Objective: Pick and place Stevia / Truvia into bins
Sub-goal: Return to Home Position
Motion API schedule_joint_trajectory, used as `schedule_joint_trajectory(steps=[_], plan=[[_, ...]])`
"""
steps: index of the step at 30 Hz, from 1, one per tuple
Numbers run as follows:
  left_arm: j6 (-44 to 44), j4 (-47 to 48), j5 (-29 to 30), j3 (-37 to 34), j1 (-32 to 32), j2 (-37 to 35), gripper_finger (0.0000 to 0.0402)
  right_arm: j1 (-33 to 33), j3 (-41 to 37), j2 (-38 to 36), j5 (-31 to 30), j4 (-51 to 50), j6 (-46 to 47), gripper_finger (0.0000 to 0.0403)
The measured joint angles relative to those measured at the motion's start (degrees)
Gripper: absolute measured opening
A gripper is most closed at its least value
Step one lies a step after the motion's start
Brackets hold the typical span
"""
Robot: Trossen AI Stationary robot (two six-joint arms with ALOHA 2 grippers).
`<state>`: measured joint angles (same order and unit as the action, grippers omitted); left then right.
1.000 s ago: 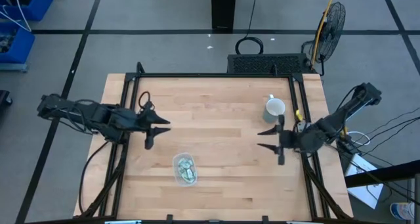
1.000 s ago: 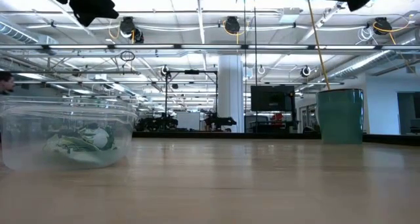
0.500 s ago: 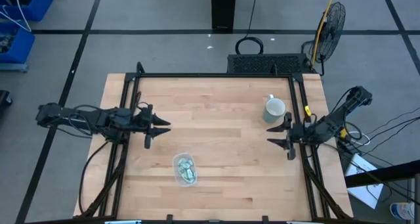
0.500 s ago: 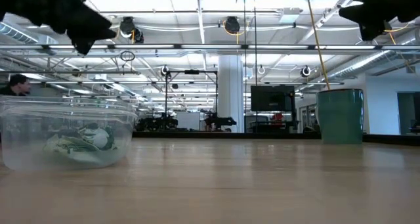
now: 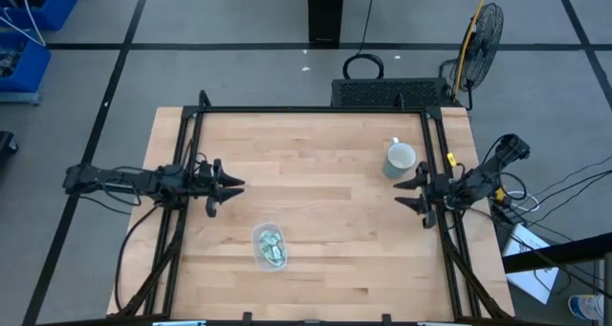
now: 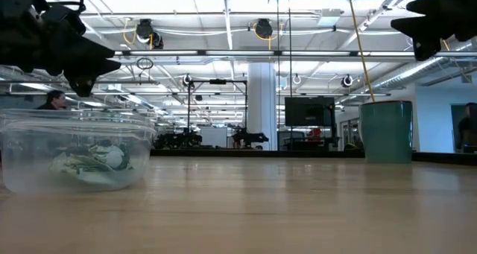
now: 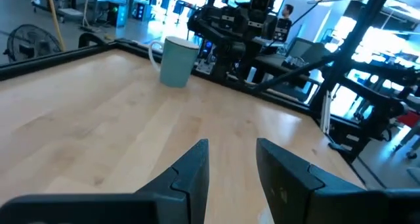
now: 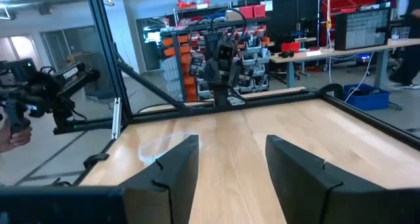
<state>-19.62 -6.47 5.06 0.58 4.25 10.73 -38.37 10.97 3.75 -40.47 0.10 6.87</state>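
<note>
The clear plastic bin [image 5: 270,246] stands on the table's near-middle, with several pale green and white Stevia packets [image 5: 273,249] heaped inside it. In the low view the bin [image 6: 74,153] is at the left and the packets [image 6: 89,163] lie on its floor. My left gripper [image 5: 225,187] hovers open over the table's left edge, up and left of the bin. My right gripper [image 5: 411,190] hovers open near the right edge, just in front of the mug [image 5: 400,159]. Both wrist views show empty fingers: my left gripper [image 7: 230,155] and my right gripper [image 8: 230,152].
A pale teal mug [image 6: 386,131] stands on its base near the table's far right and also shows in the left wrist view [image 7: 177,61]. A black frame rail [image 5: 316,109] runs round the table. Bare wood lies between the two arms. People are in the room behind.
Both arms have drawn back and sunk lower. My right gripper has moved toward the table's right edge, ending beside the mug. My left arm has stretched out flatter toward the left edge. Both grippers stay open and empty. The bin and the packets have not moved.
</note>
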Motion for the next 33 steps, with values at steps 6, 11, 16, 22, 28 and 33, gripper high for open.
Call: schedule_joint_trajectory(steps=[6,11,16,22,28,33], plan=[[2.71,0.93,-0.48,0.00,0.00,0.10,0.0131,0.00,-1.80,-0.40,0.02,-0.07,1.40,0.0169],[2.97,3.52,1.28,0.00,0.00,0.12,0.0131,0.00,-4.41,-0.39,0.11,-0.08,2.86,0.0169],[3.84,3.64,4.70,0.02,0.00,0.12,0.0131,0.00,-7.51,-0.42,0.13,3.77,2.66,0.0169],[5.57,2.34,6.72,0.02,0.00,0.12,0.0131,0.02,-9.93,-0.35,0.07,5.19,2.84,0.0169],[5.56,2.37,6.76,0.02,0.00,0.12,0.0131,0.02,-9.93,0.26,0.11,4.78,2.83,0.0169],[5.56,2.37,6.74,0.02,0.00,0.12,0.0131,0.02,-9.97,0.28,0.13,5.28,2.91,0.0169]])
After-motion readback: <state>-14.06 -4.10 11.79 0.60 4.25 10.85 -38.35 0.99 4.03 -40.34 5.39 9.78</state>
